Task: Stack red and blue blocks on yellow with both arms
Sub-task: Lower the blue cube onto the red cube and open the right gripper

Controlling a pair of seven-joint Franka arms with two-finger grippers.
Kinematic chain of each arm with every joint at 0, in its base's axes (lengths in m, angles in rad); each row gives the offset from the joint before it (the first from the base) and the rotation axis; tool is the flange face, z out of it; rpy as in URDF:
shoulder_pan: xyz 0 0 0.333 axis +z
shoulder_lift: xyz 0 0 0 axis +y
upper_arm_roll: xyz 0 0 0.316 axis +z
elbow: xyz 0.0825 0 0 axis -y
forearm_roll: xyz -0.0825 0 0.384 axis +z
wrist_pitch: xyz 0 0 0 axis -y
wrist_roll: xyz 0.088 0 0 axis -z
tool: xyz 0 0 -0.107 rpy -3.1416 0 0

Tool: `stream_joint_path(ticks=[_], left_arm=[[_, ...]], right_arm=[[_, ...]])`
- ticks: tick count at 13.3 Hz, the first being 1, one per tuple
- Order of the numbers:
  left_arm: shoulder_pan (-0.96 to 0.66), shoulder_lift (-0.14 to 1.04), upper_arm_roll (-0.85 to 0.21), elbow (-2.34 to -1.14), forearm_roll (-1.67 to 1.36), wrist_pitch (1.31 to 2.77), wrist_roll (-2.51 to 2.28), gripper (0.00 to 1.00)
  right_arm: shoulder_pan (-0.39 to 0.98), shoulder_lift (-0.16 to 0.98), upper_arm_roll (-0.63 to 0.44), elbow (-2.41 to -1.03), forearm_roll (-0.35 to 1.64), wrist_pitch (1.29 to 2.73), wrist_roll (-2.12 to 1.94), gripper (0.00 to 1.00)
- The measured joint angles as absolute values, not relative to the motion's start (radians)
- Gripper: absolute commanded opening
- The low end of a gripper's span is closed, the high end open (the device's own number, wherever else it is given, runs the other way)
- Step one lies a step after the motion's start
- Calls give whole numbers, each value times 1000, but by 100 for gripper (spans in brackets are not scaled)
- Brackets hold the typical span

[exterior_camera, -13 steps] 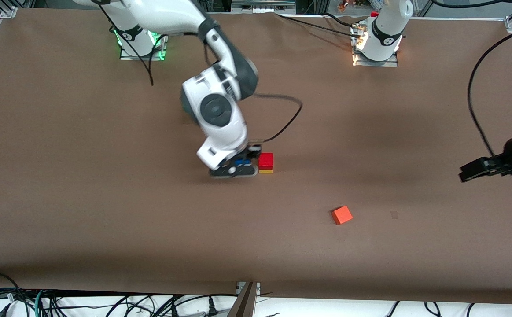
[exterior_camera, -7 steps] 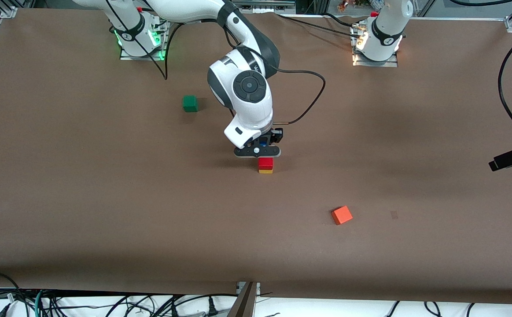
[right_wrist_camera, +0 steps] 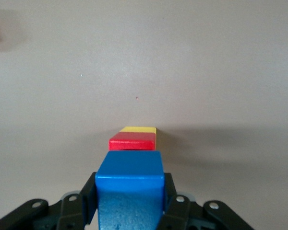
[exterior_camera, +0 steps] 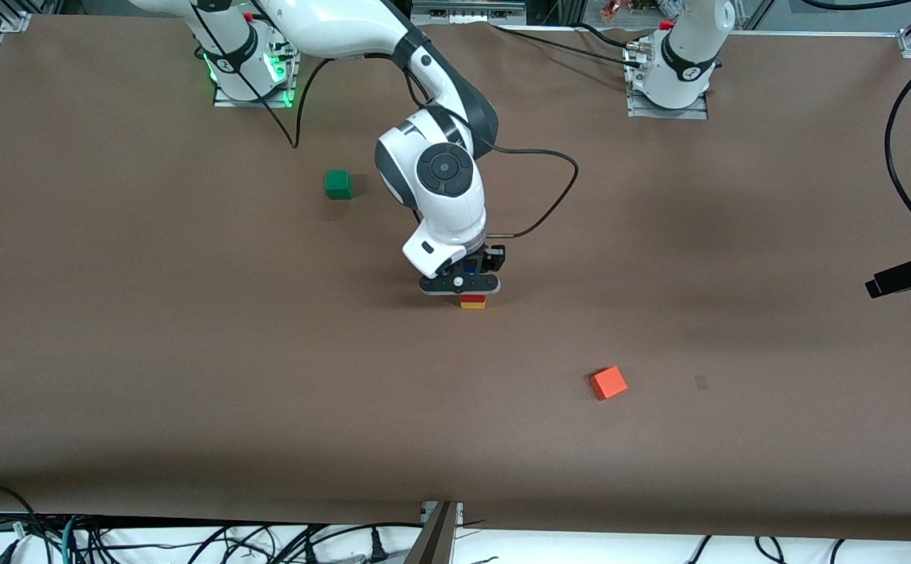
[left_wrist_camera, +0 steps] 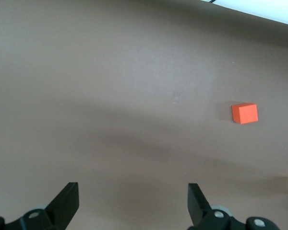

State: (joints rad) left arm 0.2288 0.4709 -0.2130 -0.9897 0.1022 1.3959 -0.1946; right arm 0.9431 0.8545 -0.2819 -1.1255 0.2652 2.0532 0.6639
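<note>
Front view shows the table (exterior_camera: 110, 352), the right gripper (exterior_camera: 460, 283) clamped on the blue block (right_wrist_camera: 129, 184) just above the red block (right_wrist_camera: 133, 142) on the yellow block (exterior_camera: 472, 305), while the waiting left gripper (left_wrist_camera: 133, 206) hangs spread and empty at its table end.

Brown surface (exterior_camera: 150, 352), contents placed relative to the yellow cube (exterior_camera: 472, 305).

- Yellow cube: mid-surface, red cube (exterior_camera: 472, 298) resting on it.
- Right hand (exterior_camera: 461, 283): directly over that stack, clamped on a blue cube (exterior_camera: 468, 270), only a sliver of blue showing.
- Green cube (exterior_camera: 338, 184): farther from the camera, toward the right arm's end.
- Orange cube (exterior_camera: 608, 383): nearer the camera, toward the left arm's end.
- Left hand (exterior_camera: 905, 276): well apart from the yellow cube, at the left arm's end, waiting.
</note>
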Motion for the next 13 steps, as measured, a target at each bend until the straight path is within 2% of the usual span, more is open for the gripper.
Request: stream_joint_path(ticks=[3, 5, 9, 10, 13], left_arm=[[229, 470, -215, -990, 102, 1378, -195, 100], [228, 470, -218, -990, 102, 1374, -195, 100], [228, 470, -221, -990, 102, 1374, -195, 100], [228, 470, -221, -990, 102, 1374, -195, 100], [228, 470, -222, -990, 102, 1374, -195, 100]], right_arm=[[952, 870, -281, -1125, 265, 2071, 664, 45], [953, 870, -282, -1125, 265, 2073, 664, 52], [953, 874, -282, -1125, 265, 2082, 664, 83], [953, 875, -282, -1125, 265, 2083, 664, 100], [952, 876, -285, -1125, 265, 2083, 664, 100]])
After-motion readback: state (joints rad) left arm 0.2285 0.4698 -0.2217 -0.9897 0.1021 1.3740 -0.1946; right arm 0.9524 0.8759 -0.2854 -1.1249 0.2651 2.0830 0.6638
